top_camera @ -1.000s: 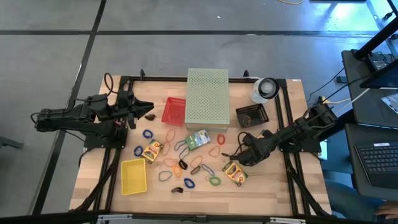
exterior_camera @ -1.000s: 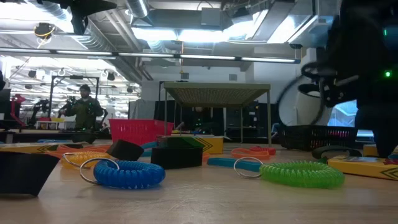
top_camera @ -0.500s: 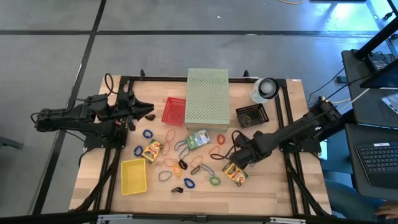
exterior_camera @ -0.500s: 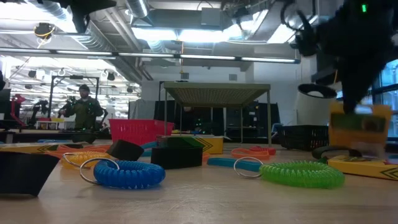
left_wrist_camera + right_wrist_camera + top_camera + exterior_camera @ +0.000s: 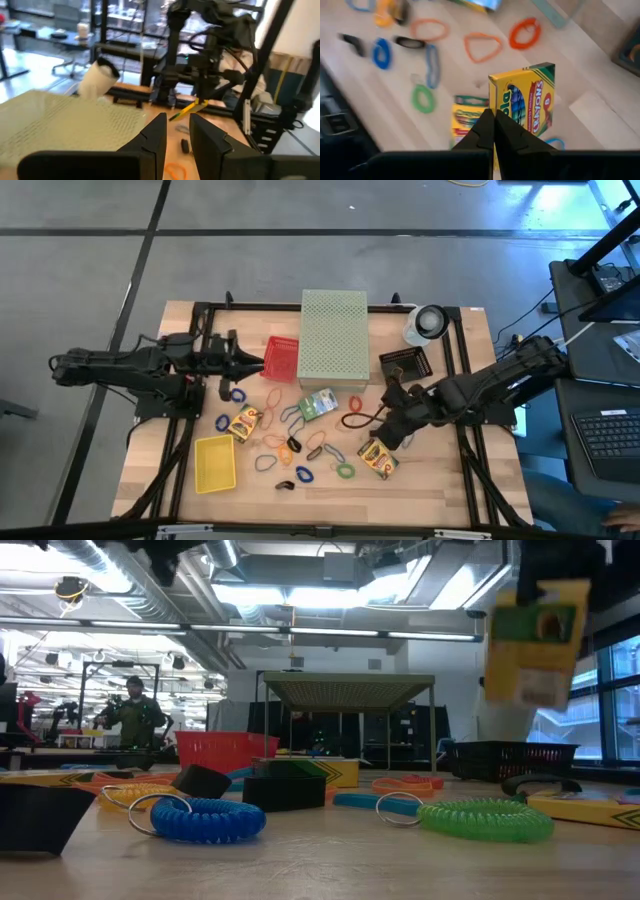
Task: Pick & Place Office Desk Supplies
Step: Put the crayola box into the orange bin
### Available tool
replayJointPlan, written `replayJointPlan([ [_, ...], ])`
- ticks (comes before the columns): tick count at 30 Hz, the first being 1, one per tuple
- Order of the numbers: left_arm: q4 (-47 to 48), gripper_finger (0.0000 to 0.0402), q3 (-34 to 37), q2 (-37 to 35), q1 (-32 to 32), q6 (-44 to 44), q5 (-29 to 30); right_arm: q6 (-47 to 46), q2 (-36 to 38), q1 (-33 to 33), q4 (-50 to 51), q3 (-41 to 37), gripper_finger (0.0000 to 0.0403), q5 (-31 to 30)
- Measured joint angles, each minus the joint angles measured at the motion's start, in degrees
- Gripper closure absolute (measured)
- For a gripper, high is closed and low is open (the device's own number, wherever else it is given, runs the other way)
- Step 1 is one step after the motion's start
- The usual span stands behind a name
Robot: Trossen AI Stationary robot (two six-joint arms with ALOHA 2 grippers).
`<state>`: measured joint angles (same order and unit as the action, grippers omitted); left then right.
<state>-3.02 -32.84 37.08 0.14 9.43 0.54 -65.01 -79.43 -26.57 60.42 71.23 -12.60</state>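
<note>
Overhead, table-level, two perhaps-blurred wrist views

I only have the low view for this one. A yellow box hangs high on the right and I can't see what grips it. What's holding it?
Observer: The right gripper is shut on the edge of that crayon box. The right wrist view shows it lifted off the table.
Operator: Is anything underneath it?
Observer: A second crayon box lies flat on the wood below it.
Operator: And the other arm?
Observer: From above, the left gripper is at the left side of the red basket, holding nothing.
</note>
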Motion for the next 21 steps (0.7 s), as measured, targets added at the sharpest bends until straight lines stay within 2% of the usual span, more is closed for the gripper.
replayJointPlan([
  [5, -1.46, 0.0322, -4.23, 8.49, 0.00, -2.94, -2.02, 3.36, 2.08, 0.00, -3.86, 3.69, 0.0403, 0.10],
  [13, -0.97, 0.0321, -16.23, 25.13, -0.04, -6.59, -8.39, 8.51, 2.81, 0.00, -11.59, 9.00, 0.0403, 0.66],
  [21, -0.98, 0.0277, -27.12, 38.25, -1.63, -6.25, -16.54, 11.12, 2.81, 0.00, -16.87, 11.72, 0.0403, 2.14],
])
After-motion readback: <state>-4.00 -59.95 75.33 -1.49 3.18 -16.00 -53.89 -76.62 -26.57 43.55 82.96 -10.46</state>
